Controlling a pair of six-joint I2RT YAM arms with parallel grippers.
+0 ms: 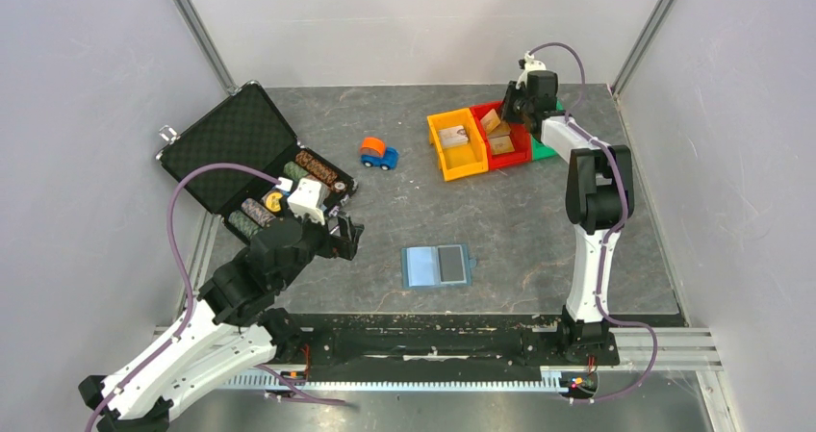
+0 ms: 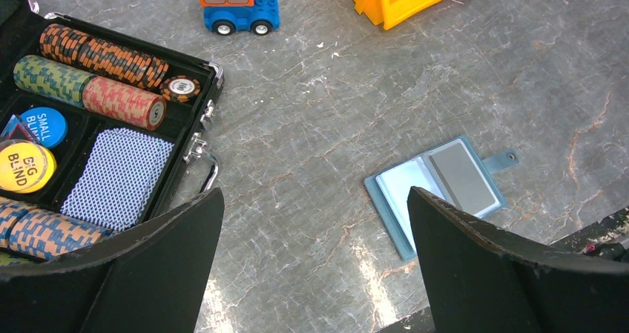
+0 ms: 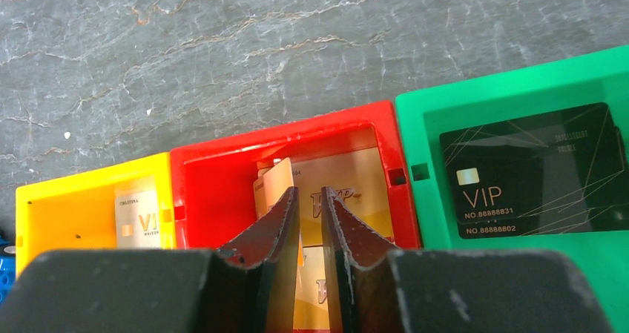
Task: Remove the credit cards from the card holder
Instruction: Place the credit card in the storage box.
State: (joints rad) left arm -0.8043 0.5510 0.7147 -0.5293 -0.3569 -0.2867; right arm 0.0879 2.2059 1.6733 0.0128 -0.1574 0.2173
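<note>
The right gripper (image 3: 309, 193) is out at the far right, nose down over the red bin (image 3: 282, 136). Its jaws are drawn to a narrow slot. Gold shows through the slot, but I cannot tell whether that is a card pinched edge-on or only the gold cards (image 3: 356, 192) lying on the bin floor. A tan card (image 3: 273, 181) leans upright by the bin's left wall, close beside the jaws.

The sorting looks to go by colour: a pale card (image 3: 137, 214) in the yellow bin (image 3: 74, 185), gold in red, and a dark VIP card (image 3: 530, 173) flat in the green bin (image 3: 504, 81).

The card holder (image 1: 420, 266) lies open and flat at the front middle of the table (image 1: 539, 220), well apart from the bins, its tab pointing right. A grey card (image 1: 451, 264) sits on its right half, and the left half looks bare from above. I judge one card left to pull.

The left gripper (image 1: 348, 236) is spread wide with nothing in it. It hangs just left of the holder, between it and the black case (image 1: 226, 143). My guess is that it waits there to pin the wallet down, since a flat, light bifold would likely slide when a card is dragged out.
</note>
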